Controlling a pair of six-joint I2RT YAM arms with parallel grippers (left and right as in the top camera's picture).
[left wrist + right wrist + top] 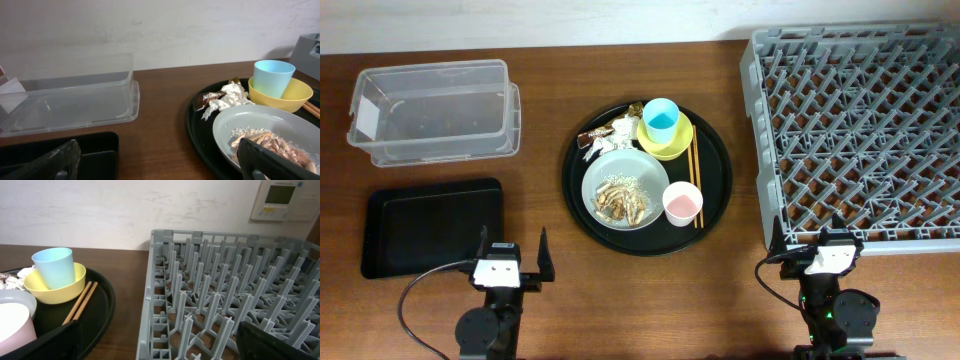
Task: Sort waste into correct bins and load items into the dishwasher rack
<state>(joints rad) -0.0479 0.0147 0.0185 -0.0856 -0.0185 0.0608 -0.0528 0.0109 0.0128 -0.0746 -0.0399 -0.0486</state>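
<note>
You have a brown wooden desk with four things lying directly on it. The clear tub sits at the far left corner. The shallow black tray lies nearer you along the left edge. A round black tray sits mid-desk, and the dishwasher rack fills the far right corner.

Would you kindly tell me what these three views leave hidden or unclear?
Overhead: inside of the yellow bowl, covered by the blue cup in it.
Left wrist: near part of the plate, cut by the bottom edge.
Right wrist: pink cup, cropped at the left edge; rack, right side beyond the frame.
</note>
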